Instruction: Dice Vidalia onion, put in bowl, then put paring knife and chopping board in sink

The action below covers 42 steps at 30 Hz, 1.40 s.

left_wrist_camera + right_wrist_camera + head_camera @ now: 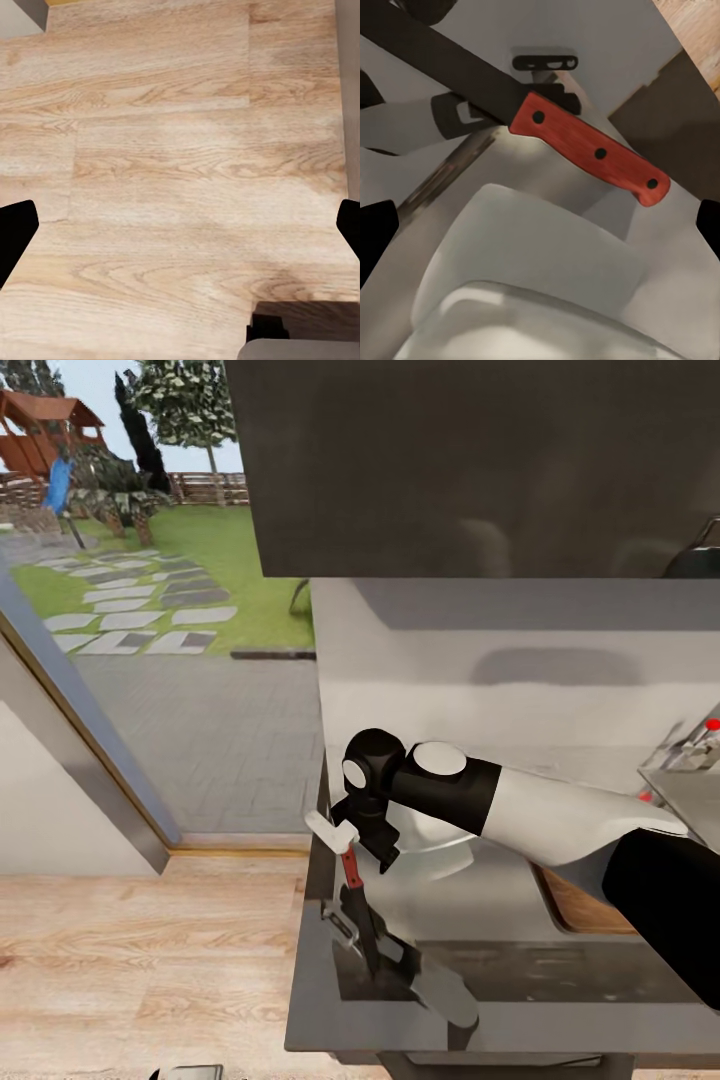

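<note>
The paring knife (589, 146), with its red handle and dark blade, lies on the glossy grey countertop (330, 1020) near its left end. My right gripper (540, 232) hovers open just above it, its black fingertips (375, 232) wide apart and holding nothing. From the head, that gripper (362, 838) sits over the knife's red handle (350, 866). The white bowl (532, 255) is right beside the knife, partly under my right arm (430, 838). A corner of the brown chopping board (590, 908) peeks out beneath the forearm. The sink (690, 785) is at far right. The onion is out of view. My left gripper (180, 232) hangs open over the floor.
A dark wall cabinet (480, 460) hangs above the counter. The tap's red knob (712, 725) stands at the sink. Left of the counter are wooden floor (150, 960) and a glass door onto a garden. The counter's left edge is close to the knife.
</note>
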### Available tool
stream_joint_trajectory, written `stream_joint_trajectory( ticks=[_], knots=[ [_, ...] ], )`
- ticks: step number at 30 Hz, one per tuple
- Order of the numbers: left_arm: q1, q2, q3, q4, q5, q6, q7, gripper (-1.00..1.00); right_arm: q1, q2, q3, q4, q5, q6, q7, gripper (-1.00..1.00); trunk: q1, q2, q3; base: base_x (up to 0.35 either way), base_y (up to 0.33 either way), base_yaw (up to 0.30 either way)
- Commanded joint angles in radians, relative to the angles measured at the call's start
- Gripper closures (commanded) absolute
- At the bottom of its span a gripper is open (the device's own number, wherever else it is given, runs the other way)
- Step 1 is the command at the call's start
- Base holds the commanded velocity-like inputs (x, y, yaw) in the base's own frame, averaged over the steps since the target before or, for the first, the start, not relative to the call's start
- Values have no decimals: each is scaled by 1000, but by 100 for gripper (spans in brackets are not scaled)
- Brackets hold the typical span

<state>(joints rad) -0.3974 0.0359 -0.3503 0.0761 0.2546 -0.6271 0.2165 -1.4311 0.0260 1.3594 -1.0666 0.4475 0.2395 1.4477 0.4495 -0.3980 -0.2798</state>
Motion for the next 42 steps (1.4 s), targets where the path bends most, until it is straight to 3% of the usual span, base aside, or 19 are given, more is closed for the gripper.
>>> stream_joint_trajectory(
  ticks=[1,23,42],
  knots=[
    [-1,-1,-9,3,5,-5,3,-100,-1,0,2,-1,2,11,3,-100,1,-2,-4,31,0,0],
    [-1,-1,-9,3,5,-5,3,-100,-1,-1,3,-1,2,6,3,-100,1,-2,-39,20,0,0],
    [-1,-1,-9,4,5,-5,3,-100,-1,0,2,16,0,-98,-7,-100,1,-2,-53,0,0,0]
  ],
)
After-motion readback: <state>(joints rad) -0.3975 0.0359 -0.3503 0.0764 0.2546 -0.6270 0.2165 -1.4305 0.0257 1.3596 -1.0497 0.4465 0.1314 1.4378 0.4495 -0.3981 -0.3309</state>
